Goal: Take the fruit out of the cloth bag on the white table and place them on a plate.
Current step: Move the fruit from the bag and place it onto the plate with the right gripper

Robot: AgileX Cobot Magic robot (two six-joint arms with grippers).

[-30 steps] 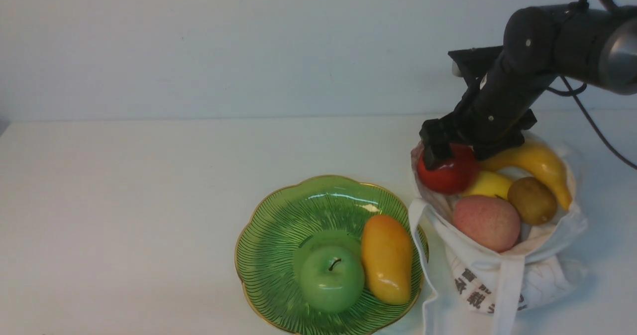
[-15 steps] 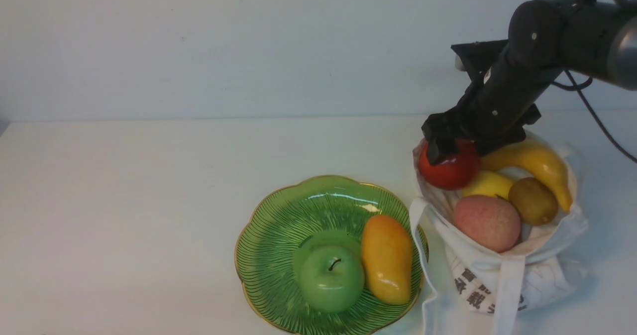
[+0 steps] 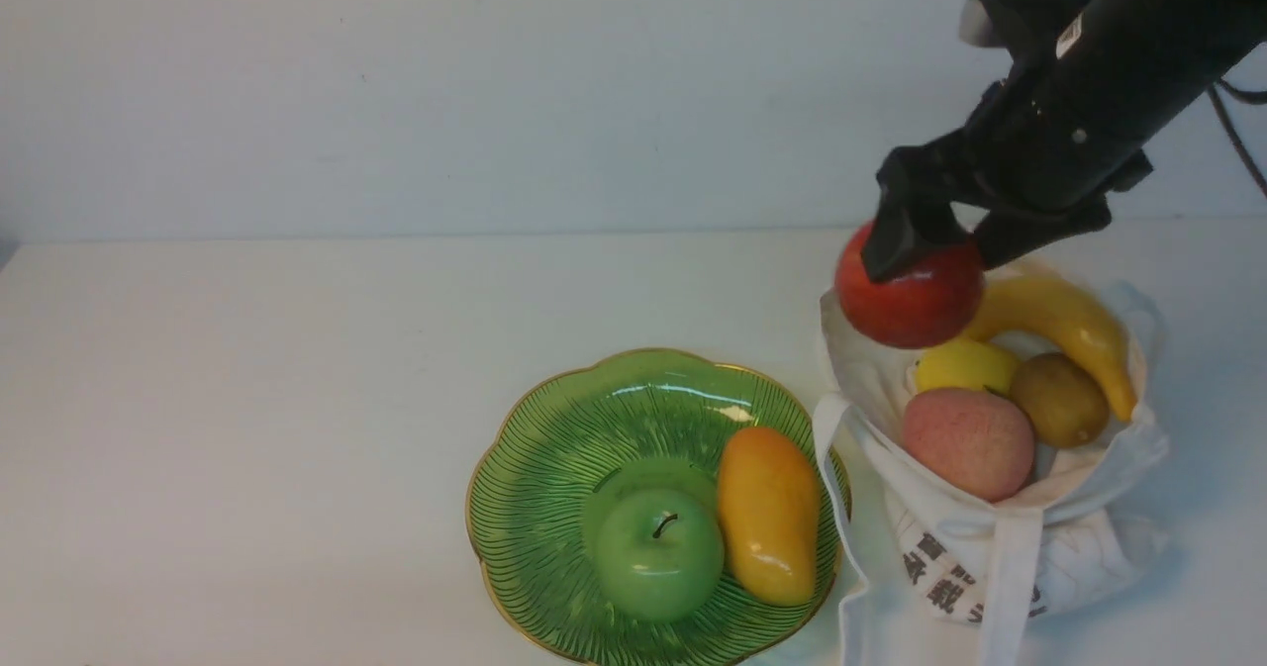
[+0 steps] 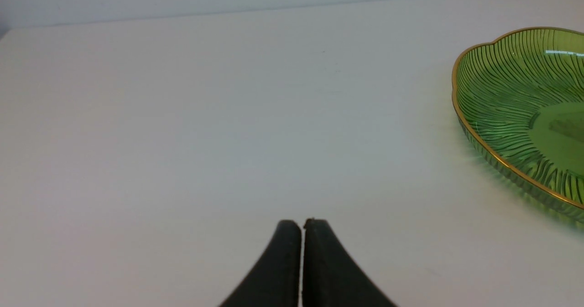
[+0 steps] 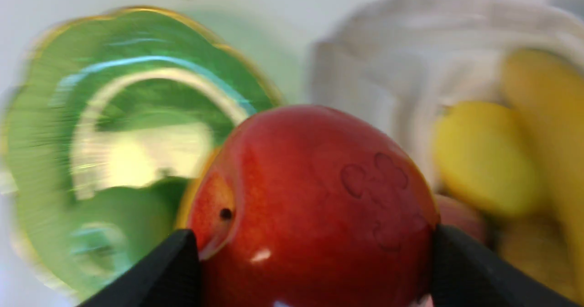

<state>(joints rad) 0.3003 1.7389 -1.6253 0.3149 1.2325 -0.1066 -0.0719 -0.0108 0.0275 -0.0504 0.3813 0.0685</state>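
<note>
The right claw [image 3: 935,250] gripped the red apple [image 3: 911,305] from both sides, holding it in the air just over the far left lip of the bag [image 3: 990,557], which sat toward the right near corner of the table [image 3: 247,399]. The plate [image 3: 473,493] lay below and left of the claw, beside the bag at the near edge. A green apple [image 3: 658,552] and an orange fruit [image 3: 770,513] filled its near right part, so the bare far left half looked like the landing room. The left claw [image 4: 302,225], closed on nothing, was left of the plate.

Bright, soft-shadowed, right wrist view seemingly motion-blurred
</note>
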